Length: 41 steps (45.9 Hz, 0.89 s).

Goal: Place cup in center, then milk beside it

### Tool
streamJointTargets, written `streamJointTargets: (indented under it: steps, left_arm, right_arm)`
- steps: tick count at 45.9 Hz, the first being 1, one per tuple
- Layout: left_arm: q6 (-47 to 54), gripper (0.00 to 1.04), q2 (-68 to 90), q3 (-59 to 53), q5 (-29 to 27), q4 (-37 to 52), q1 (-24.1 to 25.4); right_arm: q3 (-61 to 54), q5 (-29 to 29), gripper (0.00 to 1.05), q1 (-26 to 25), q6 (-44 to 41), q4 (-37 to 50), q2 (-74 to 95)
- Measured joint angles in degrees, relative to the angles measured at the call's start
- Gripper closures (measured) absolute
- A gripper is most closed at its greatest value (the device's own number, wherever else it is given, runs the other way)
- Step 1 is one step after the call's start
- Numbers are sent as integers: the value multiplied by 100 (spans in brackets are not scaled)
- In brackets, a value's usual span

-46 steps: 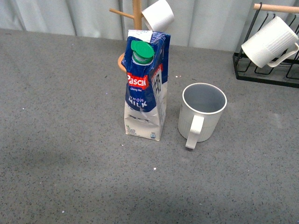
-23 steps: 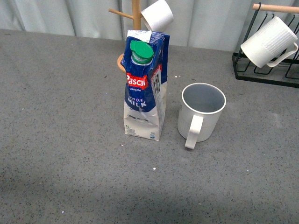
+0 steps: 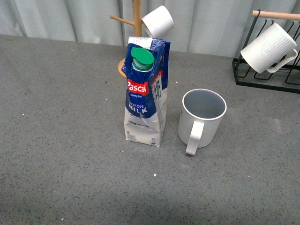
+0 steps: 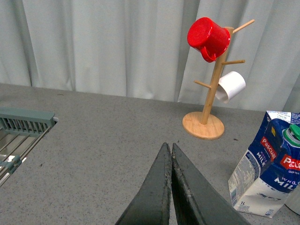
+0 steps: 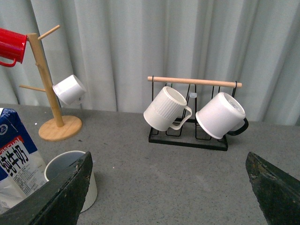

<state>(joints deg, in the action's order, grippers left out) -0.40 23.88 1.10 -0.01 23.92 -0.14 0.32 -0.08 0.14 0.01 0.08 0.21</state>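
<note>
Cup (image 3: 202, 117) stands upright on the grey tabletop (image 3: 61, 140), roughly mid-table in the front view, mouth up, handle turned toward the camera. Nothing inside that I can see. Milk (image 3: 144, 91) stands upright just beside it on the cup's left, a narrow strip of bare table between them; not touching. Green cap on, slanted top facing the camera.

Judgement: both placements look done, so the step in hand is most likely pulling clear. To do that well, the arms should keep high and well away from the carton, which is tall, narrow-footed and somewhat creased, so a light brush near its top could tip it into the cup. No nudge to either item seems needed.

Left gripper (image 4: 170, 154): fingers pressed together, tips meeting, nothing between them. It hangs above bare table, apart from the carton, which sits off to one side in the left wrist view.

Right gripper (image 5: 171, 173): fingers spread wide, one at each edge of the right wrist view, empty, touching nothing. The cup and carton are in one corner there.

Farther out: wooden mug tree (image 3: 136, 21) behind the carton, holding a small white cup (image 3: 158, 21); black wire rack (image 3: 265, 70) at far right with a ribbed white mug (image 3: 268, 47).
</note>
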Motion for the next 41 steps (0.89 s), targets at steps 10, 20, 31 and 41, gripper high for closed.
streamJointTargets:
  steps: [10,20,31,41]
  left_arm:
    - [0,101,-643,0,0,-625,0]
    - [0,101,-1088,0,0,-1069,0]
    - [0,101,-1888,0,9,-2041,0]
    - [0,101,-2356,0,0,-2380,0]
  right_arm:
    - [0,0,9,0,0,0,0]
    - [0,0,9,0,0,0,0]
    - [0,-2,9,0,0,0,0]
    - [0,-2,9,0,0,2,0]
